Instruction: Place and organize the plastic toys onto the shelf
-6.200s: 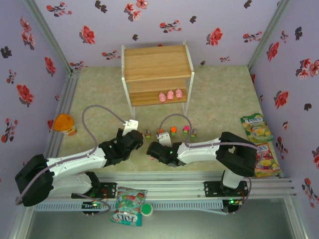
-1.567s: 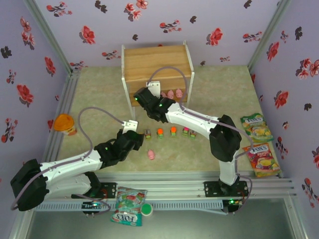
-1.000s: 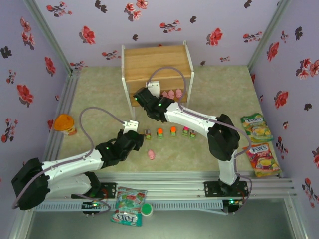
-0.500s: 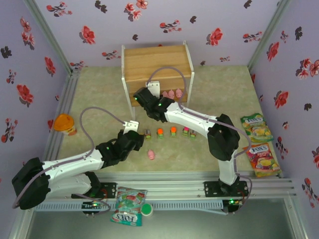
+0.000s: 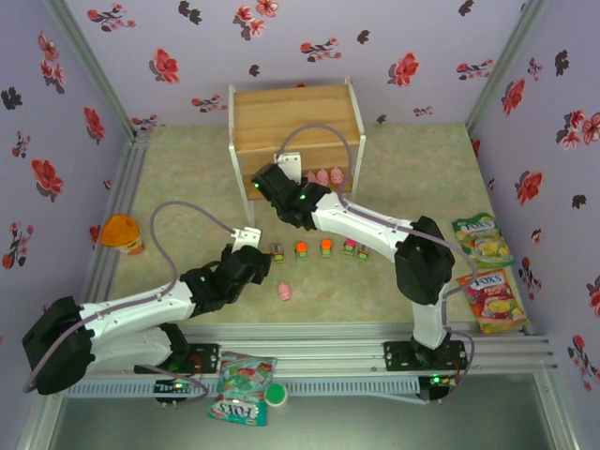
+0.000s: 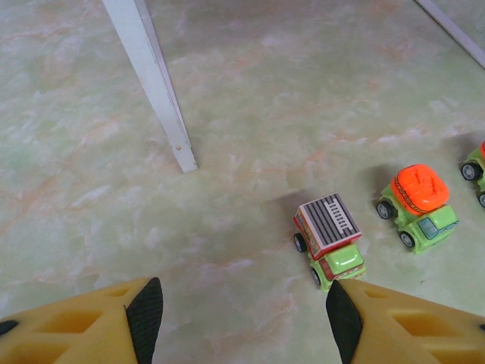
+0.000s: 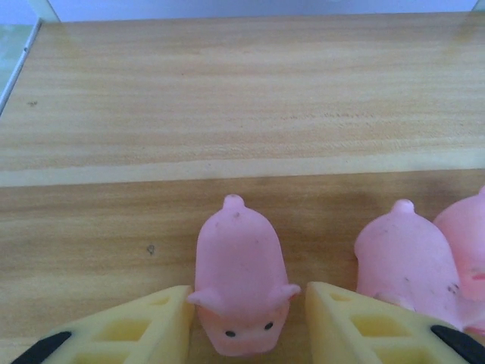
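Note:
The shelf (image 5: 295, 117) stands at the back of the floor. My right gripper (image 7: 248, 296) reaches into its lower tier (image 7: 114, 227). A pink pig (image 7: 241, 265) stands on the board between its fingers; the left finger (image 7: 163, 318) touches an ear and the right one is a hair off. Three more pigs (image 7: 402, 258) (image 7: 466, 243) stand to its right. Another pig (image 5: 285, 292) lies on the floor. My left gripper (image 6: 241, 303) hovers open and empty just short of a striped-top car (image 6: 330, 239), with an orange-top car (image 6: 418, 205) beside it. The cars form a row (image 5: 325, 248).
A white shelf leg (image 6: 151, 76) stands ahead and left of my left gripper. An orange-lidded jar (image 5: 122, 232) sits by the left wall. Candy bags lie at the right (image 5: 480, 239) (image 5: 495, 302) and on the near rail (image 5: 241, 386).
The right gripper's fingers have kept almost the same gap around the pig on the lower tier. The right arm has moved up to the shelf; the left arm has barely moved.

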Controlling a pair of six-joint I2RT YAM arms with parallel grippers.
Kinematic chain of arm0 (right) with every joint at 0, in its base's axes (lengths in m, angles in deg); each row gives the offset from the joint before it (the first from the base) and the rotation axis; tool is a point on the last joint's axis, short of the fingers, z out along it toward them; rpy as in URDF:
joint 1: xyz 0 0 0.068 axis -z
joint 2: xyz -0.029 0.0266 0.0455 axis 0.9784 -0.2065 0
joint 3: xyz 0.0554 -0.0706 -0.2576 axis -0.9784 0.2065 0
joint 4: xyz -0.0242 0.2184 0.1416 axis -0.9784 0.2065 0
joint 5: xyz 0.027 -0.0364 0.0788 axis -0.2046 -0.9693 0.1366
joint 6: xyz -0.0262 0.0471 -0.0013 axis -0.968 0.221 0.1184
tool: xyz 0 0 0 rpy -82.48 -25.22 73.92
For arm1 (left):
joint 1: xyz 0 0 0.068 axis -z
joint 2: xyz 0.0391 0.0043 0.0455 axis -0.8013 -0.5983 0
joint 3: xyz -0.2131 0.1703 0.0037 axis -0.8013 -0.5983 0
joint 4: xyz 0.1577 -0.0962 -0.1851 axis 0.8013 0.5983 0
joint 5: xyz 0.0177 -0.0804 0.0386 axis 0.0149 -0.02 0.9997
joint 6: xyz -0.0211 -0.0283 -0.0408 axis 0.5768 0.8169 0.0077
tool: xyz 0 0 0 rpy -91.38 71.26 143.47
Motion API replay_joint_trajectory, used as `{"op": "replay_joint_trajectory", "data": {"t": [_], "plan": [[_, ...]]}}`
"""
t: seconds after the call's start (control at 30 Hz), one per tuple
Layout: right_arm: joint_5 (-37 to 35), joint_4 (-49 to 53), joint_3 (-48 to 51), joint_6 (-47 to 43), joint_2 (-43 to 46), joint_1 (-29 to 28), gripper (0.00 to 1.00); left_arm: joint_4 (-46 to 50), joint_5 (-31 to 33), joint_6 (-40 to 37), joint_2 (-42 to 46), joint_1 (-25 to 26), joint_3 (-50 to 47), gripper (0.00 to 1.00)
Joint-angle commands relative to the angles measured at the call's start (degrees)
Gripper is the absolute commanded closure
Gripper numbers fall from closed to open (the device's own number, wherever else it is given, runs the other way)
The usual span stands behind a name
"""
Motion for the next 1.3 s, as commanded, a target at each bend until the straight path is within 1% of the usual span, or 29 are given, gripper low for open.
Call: {"op": "replay_joint_trajectory", "data": {"t": [0.0,0.33,0.5,0.93,1.27], "plan": [[-1.53,-0.44,0.02,-1.07,3.24,-0.64,0.56,-0.71,0.05,0.5,-0.65,-0.41,0.72,0.36],[-2.34,-0.74,2.11,-1.35,6.41,-1.57,0.56,-0.79,0.05,0.42,-0.81,-0.44,0.79,0.36],[-3.12,-1.01,5.02,-0.94,8.92,-2.45,0.55,-0.79,0.06,0.24,-0.82,-0.43,0.74,0.36],[-4.71,-2.63,17.82,0.81,18.61,-5.06,0.56,-1.09,0.05,0.19,-0.65,-0.44,0.31,0.36],[-4.34,-3.16,30.16,1.48,27.55,-7.0,0.56,1.63,0.23,2.94,1.17,1.96,0.34,0.36]]}}
